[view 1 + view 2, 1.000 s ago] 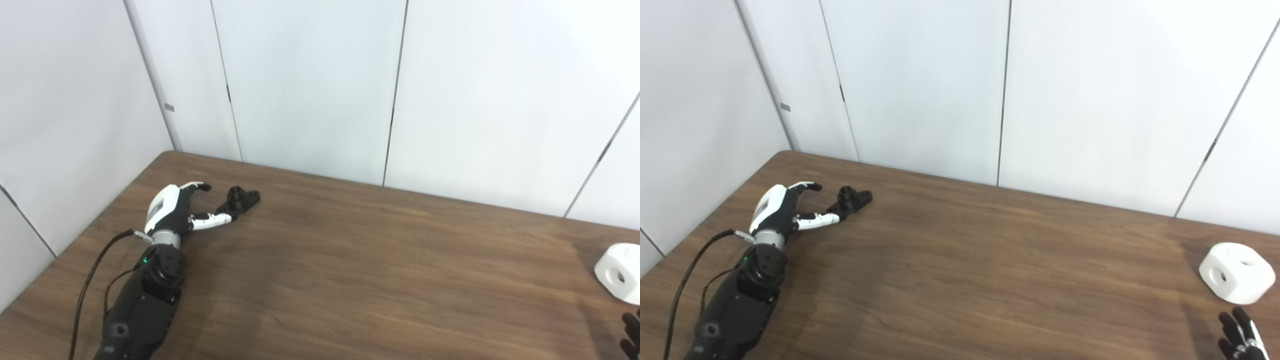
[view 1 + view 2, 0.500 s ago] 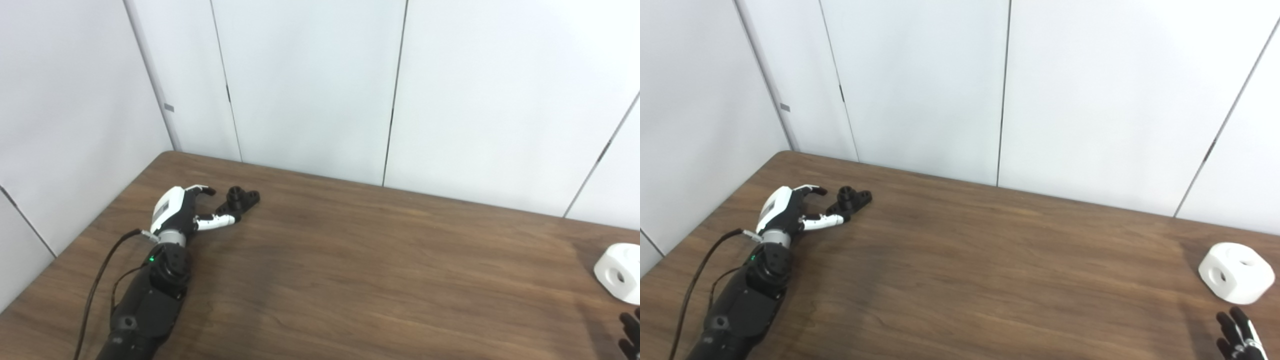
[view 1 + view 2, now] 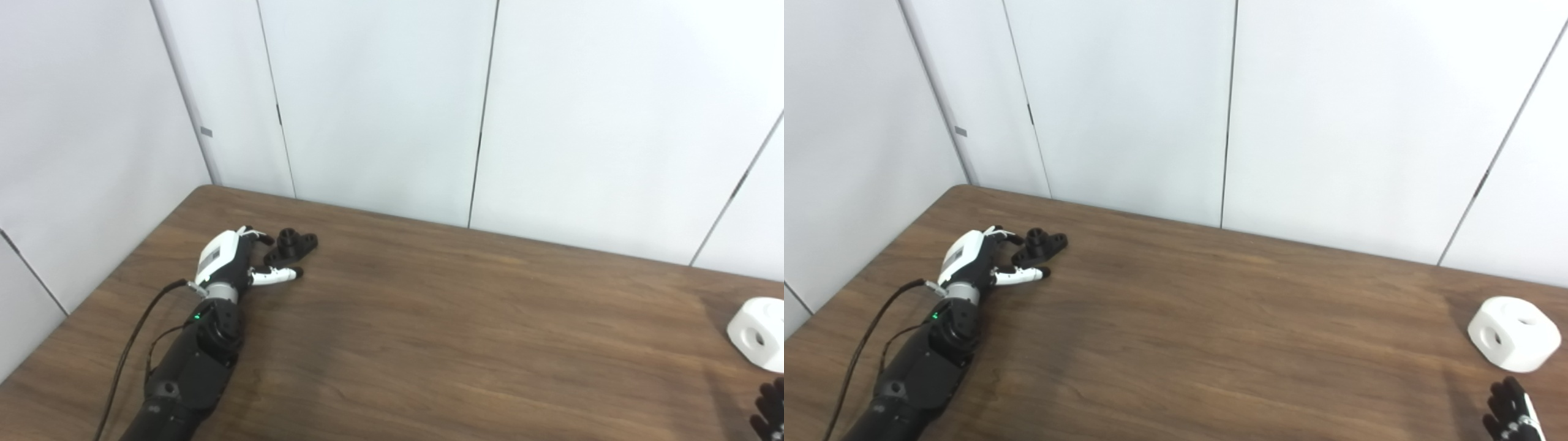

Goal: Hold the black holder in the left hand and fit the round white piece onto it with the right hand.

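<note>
The black holder lies on the brown table at the far left. My left hand is open right beside it, fingers above and thumb stretched below the holder's near end, not closed on it. It also shows in the right eye view. The round white piece sits on the table at the far right; it is cut off by the frame edge in the left eye view. My right hand shows only dark fingertips at the bottom right corner, below the white piece and apart from it.
White wall panels stand behind and to the left of the table. A black cable runs along my left forearm.
My left hand has moved forward and right, so its fingers and thumb now flank the near end of the black holder. The right fingertips have barely moved in the corner.
</note>
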